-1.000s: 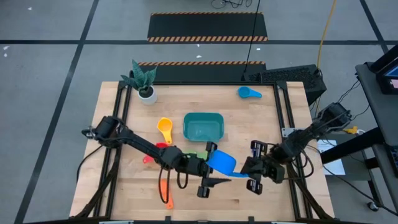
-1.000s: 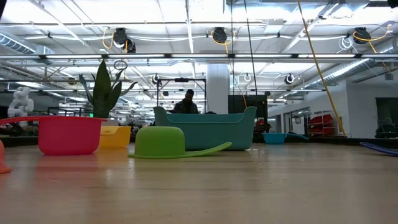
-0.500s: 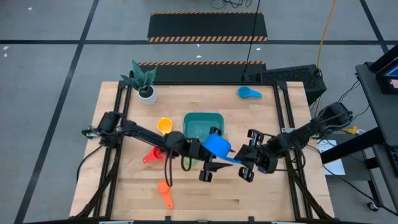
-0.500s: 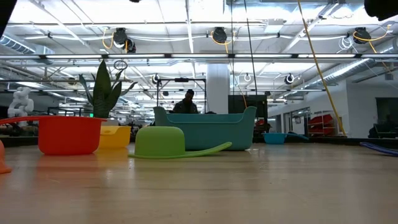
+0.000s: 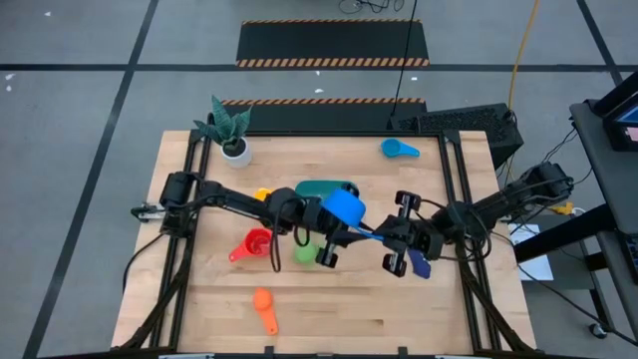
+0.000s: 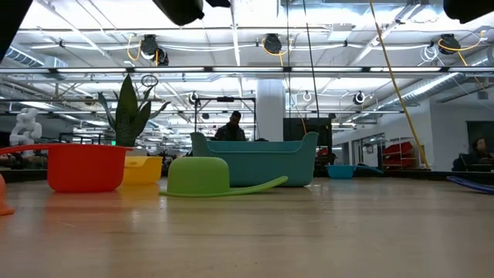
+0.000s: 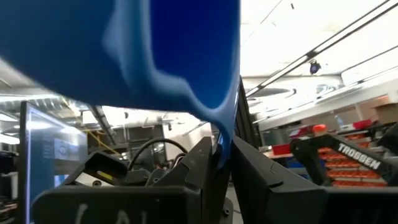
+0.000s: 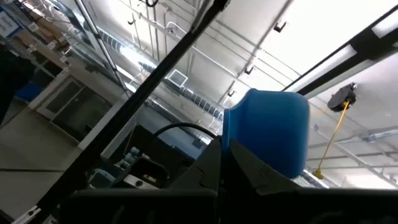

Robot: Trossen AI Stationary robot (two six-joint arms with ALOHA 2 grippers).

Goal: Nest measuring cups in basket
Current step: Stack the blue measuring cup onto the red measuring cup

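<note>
- Hardly begun: the basket [image 5: 317, 187] at mid-bench looks empty. The mid-blue cup [image 5: 344, 209] hangs over its near right corner, its handle pinched by both the left gripper [image 5: 329, 249] and the right gripper [image 5: 396, 261].
- Red [image 5: 256, 243], green [image 5: 305, 253], orange [image 5: 261, 298], yellow [image 6: 143, 169] and light blue [image 5: 395, 149] cups sit on the bench [image 5: 329, 309].
- From above the arm hides the basket; the low view shows it whole, green cup upside down.

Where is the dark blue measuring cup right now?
In the high view the dark blue measuring cup lies on the table, partly under the right arm, with the green cup on the table to its left.
</note>
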